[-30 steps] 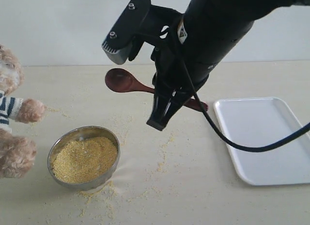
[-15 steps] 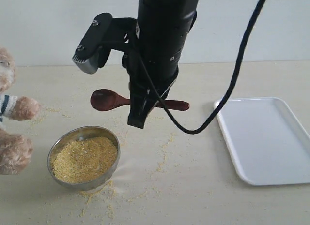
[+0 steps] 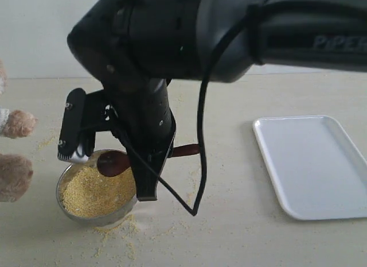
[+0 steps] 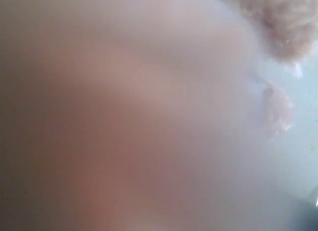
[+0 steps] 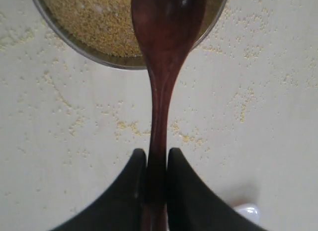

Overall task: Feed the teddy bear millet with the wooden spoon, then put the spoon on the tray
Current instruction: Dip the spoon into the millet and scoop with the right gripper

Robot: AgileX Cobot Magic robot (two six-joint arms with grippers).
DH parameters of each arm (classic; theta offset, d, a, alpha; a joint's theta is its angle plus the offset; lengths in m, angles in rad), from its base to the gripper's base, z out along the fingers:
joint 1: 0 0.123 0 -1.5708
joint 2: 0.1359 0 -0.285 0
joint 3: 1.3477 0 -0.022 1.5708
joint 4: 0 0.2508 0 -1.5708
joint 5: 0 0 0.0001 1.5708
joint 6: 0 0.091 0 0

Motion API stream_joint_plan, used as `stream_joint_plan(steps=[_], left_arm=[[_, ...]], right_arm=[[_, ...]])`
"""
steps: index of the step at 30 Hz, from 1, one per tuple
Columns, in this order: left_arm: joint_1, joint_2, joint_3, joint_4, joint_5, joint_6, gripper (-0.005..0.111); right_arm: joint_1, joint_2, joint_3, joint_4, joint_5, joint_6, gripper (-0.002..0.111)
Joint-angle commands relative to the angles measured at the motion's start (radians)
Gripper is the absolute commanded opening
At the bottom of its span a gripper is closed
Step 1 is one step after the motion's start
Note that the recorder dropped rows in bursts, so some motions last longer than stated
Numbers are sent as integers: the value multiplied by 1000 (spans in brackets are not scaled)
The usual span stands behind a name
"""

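Arm [image 3: 172, 37] seemingly over bowl [image 3: 97, 219]; tray [image 3: 312, 169] unobstructed.

The lettering "PiPER" is read on the right arm [image 3: 321, 43], cut off by the frame edge.

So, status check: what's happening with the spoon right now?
Right gripper shut on wooden spoon. Spoon's head over millet in metal bowl. Left gripper out of sight. Right gripper and spoon partly blocking the bowl.
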Motion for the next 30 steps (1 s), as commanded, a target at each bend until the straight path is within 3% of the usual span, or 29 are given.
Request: stream_joint_plan(steps=[1,8,22,30], left_arm=[[-2,5,6,8,-38,-8,5],[-2,5,22,8,-73,-8,5],[-2,5,23,4,-84,-8,5],[-2,5,23,4,-88,-8,5]], right_arm=[[10,30,-6,-79,-35,20,0],[12,78,-6,-93,-129,43,0],[14,109,-6,-54,-112,28,0],[14,109,-6,64,-95,-50,0]])
